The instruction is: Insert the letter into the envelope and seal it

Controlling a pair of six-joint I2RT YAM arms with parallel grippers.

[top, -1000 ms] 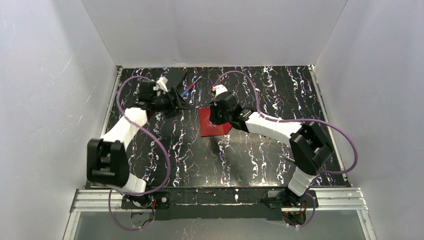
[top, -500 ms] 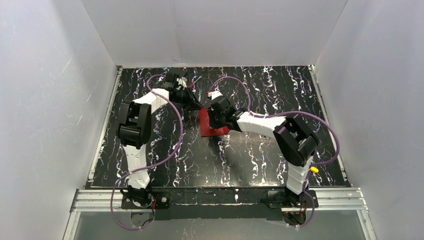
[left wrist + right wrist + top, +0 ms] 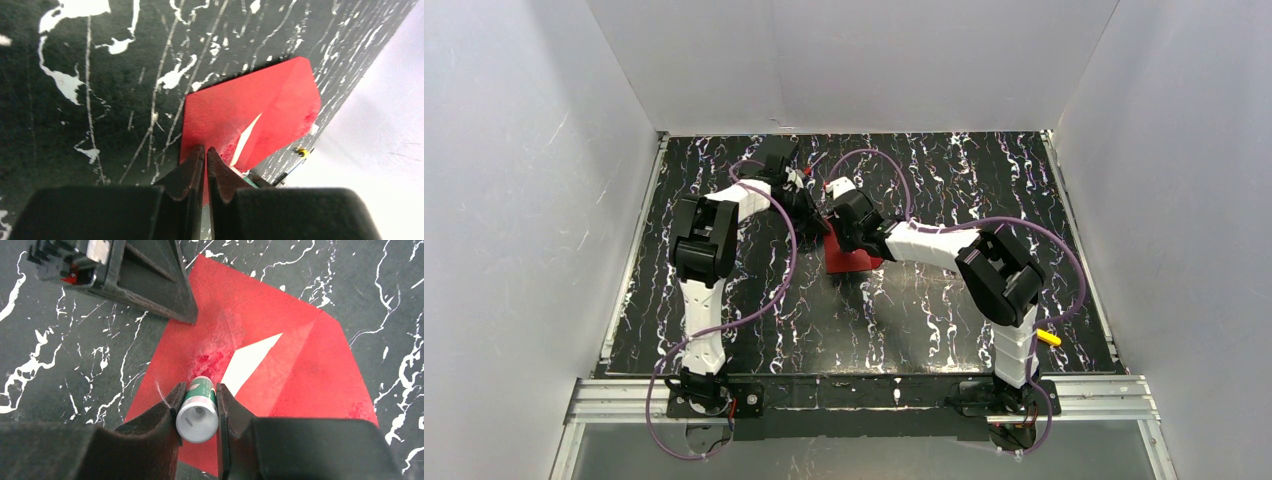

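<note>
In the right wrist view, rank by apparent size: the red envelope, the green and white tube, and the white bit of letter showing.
1. red envelope
2. green and white tube, though nearness to the camera inflates it
3. letter, only a white sliver showing

There are two arms, the left arm point(image 3: 724, 210) and the right arm point(image 3: 924, 240). Each ends in one gripper, making two, the left gripper point(image 3: 206, 152) and the right gripper point(image 3: 198, 387), with two fingers point(image 3: 190, 170) apiece, four in all. One purple cable point(image 3: 789, 245) loops off each arm, two together. The scene holds one black marbled table point(image 3: 984, 180), one red envelope point(image 3: 300, 365), one white letter point(image 3: 250, 362) showing as a single sliver, and one green-and-white tube point(image 3: 199, 410). Three plain white walls point(image 3: 854, 60) close the space.
</note>
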